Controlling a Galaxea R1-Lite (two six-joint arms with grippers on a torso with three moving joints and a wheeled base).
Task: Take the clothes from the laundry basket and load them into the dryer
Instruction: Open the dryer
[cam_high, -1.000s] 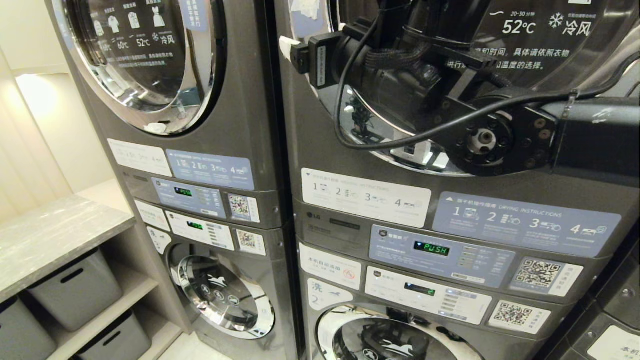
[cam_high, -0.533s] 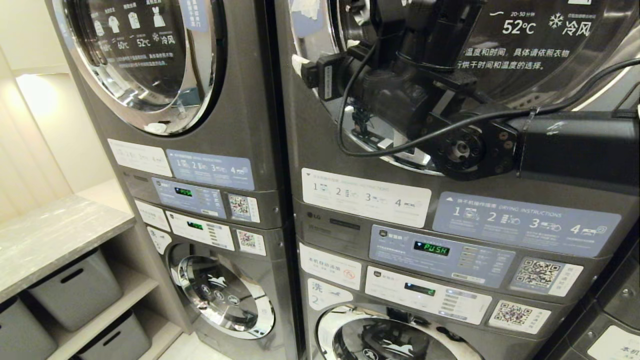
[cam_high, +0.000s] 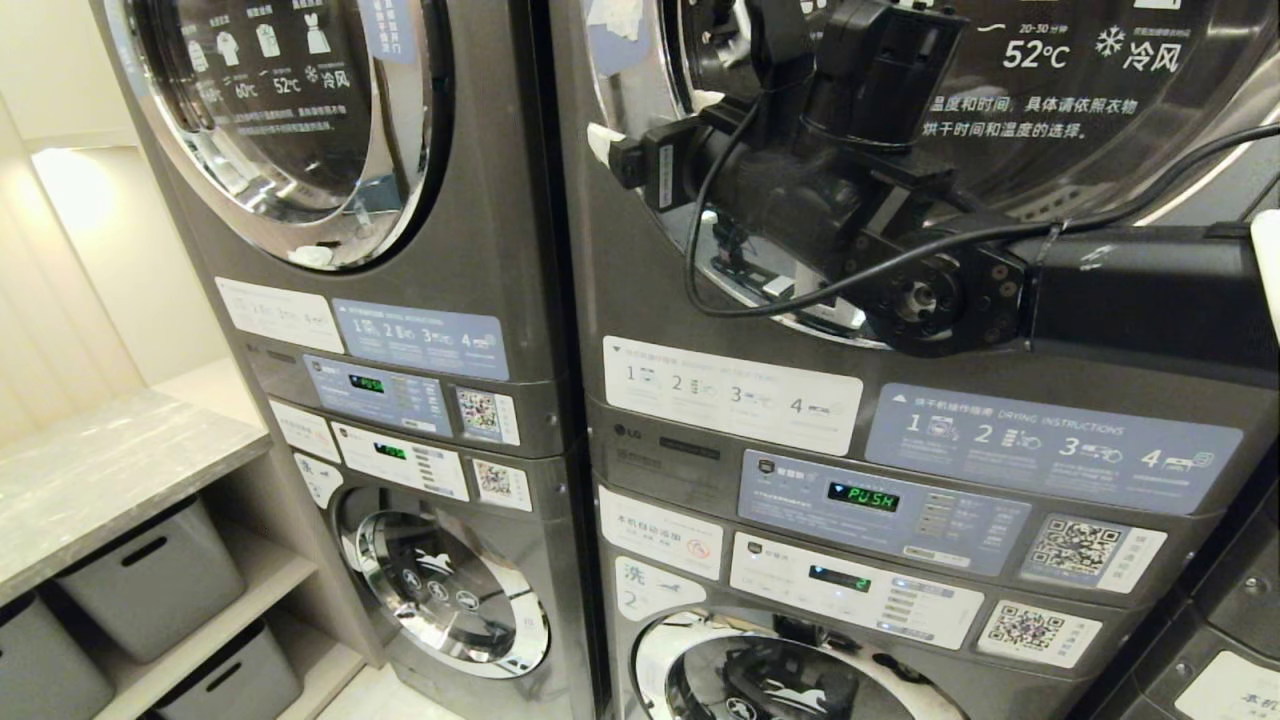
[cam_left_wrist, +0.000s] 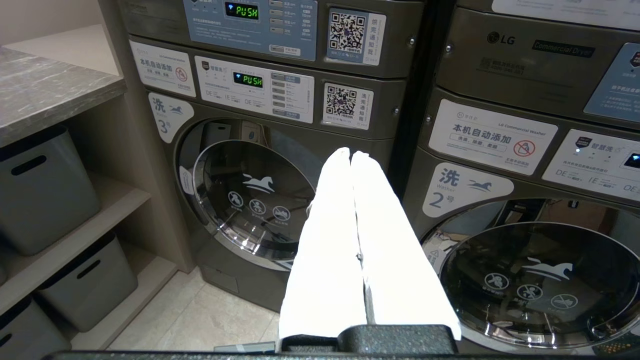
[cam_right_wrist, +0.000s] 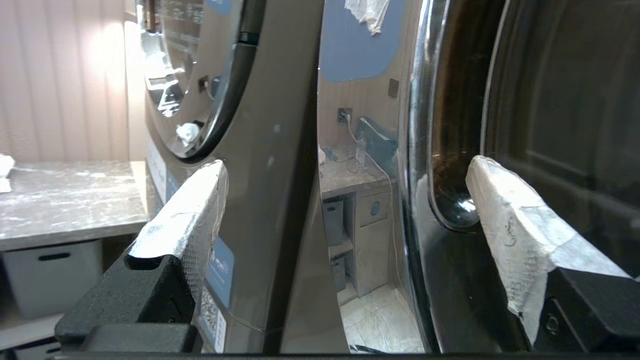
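While its door stays closed, dryer (cam_high: 900, 200) contents are hidden.

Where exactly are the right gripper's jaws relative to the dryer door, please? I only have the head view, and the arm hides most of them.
Observer: In the right wrist view, the right gripper has its jaws spread wide with nothing between them. One jaw is in front of the dryer door, at its chrome rim, and the other is towards the neighbouring machine.
Operator: Thank you. What is the left gripper doing? I cannot see it at all.
Observer: The left wrist view shows the left gripper low down with its jaws pressed together and empty. It points just to the right of the door of washer number 3.
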